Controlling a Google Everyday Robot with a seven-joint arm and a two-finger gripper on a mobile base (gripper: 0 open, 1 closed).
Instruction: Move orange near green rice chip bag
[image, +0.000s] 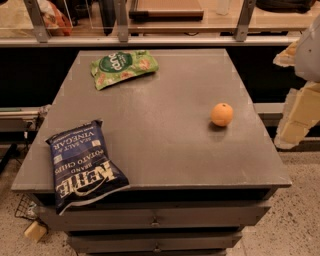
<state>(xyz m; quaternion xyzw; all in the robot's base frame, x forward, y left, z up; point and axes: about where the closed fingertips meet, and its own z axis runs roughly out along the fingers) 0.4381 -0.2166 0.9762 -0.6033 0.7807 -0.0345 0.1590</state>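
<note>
Orange (222, 114) on the right of the table (165, 150), green bag (124, 67) back left. Gripper (300, 105) at right edge, open and empty. Best to grasp the orange centred so it cannot roll

The orange (222, 114) sits on the right side of the worktop (165, 145), small and round, stem dimple near its top. The green rice chip bag (124, 67) lies flat by the far-left corner, dark round logo facing up, slightly skewed. They're well apart. The hand (296, 116) hangs beyond the worktop's right edge.
</note>
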